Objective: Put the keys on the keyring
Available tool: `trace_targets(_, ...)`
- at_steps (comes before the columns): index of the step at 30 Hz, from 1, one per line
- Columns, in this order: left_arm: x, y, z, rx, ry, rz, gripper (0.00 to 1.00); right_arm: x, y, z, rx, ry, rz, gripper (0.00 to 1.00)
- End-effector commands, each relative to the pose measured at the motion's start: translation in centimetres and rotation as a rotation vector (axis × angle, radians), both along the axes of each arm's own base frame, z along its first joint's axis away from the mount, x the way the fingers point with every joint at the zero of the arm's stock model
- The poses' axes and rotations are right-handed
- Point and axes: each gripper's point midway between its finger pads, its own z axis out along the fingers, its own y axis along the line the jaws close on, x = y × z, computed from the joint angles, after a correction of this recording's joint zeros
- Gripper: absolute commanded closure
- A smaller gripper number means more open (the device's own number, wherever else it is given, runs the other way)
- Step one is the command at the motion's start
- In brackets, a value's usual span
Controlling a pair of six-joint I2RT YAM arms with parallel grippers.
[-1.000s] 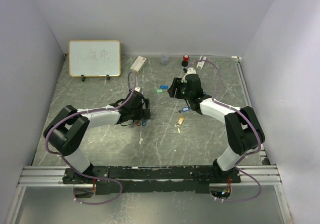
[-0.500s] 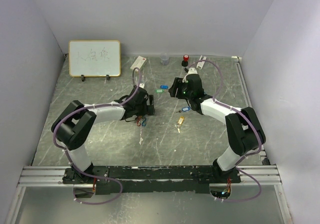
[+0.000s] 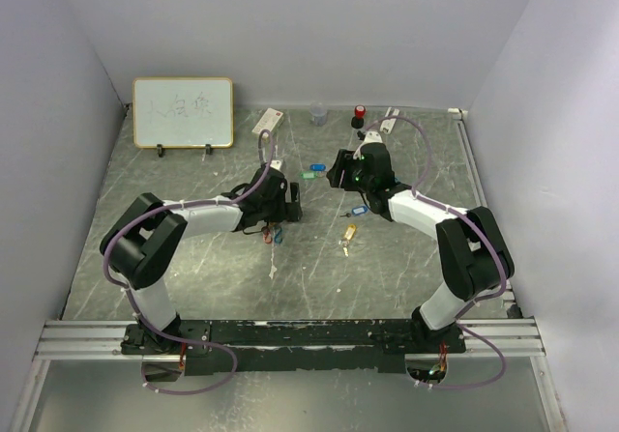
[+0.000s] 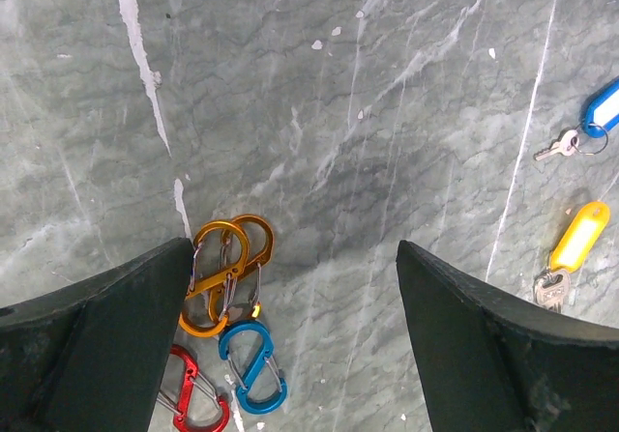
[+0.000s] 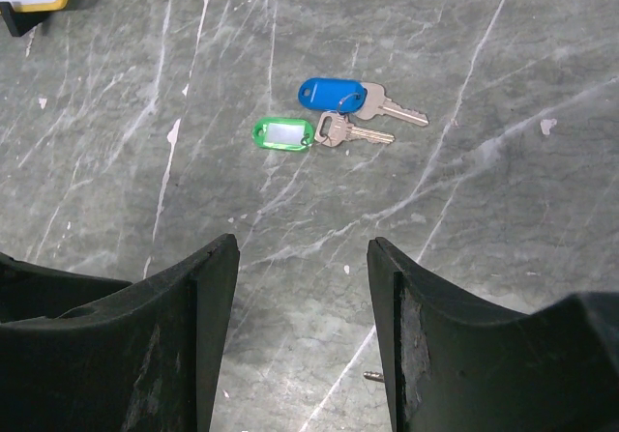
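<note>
My left gripper [image 3: 286,201] [image 4: 293,248] is open and empty, low over the table. Orange [image 4: 227,273], blue [image 4: 251,366] and red [image 4: 195,405] carabiner clips lie by its left finger; they show in the top view [image 3: 273,234] too. A blue-tagged key [image 4: 598,115] [image 3: 359,211] and a yellow-tagged key [image 4: 578,239] [image 3: 348,231] lie to its right. My right gripper [image 3: 340,170] [image 5: 303,244] is open and empty. Ahead of it lie another blue-tagged key [image 5: 334,94] and a green-tagged key [image 5: 282,133], side by side [image 3: 311,172].
A whiteboard [image 3: 183,112] stands at the back left. A white card [image 3: 267,121], a small cup [image 3: 318,115], a red-capped bottle [image 3: 359,113] and a white object [image 3: 390,121] line the back edge. The tip of a blue-tagged key shows by my right finger.
My left gripper has moved right and slightly farther from the base, past the carabiner clips. The right arm has barely moved. The keys lie where they were.
</note>
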Motion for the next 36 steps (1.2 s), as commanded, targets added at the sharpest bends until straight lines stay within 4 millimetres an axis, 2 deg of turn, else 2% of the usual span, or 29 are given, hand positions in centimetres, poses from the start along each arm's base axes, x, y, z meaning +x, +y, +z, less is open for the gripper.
trace_targets(1,0.6,0.5,1.5,-0.001,-0.045,0.006,0.03,0.1,-0.4,1.1,0.006,-0.034,-0.005,0.43)
trace_targets(8,0.2,1.4,1.1,0.013,-0.045,0.011,0.07,0.1,-0.5,1.1,0.002,-0.034,-0.007,0.43)
trace_targets(18,-0.3,3.2,-0.3,0.083,-0.03,0.038,0.15,0.1,-0.4,1.1,0.002,-0.033,-0.005,0.43)
trace_targets(28,-0.1,6.2,-0.8,0.184,-0.046,0.105,0.15,0.0,-0.6,1.2,0.001,-0.035,-0.007,0.43)
trace_targets(36,0.0,6.7,-1.9,0.198,-0.029,0.109,0.15,-0.1,-0.7,1.0,-0.003,-0.031,-0.009,0.43)
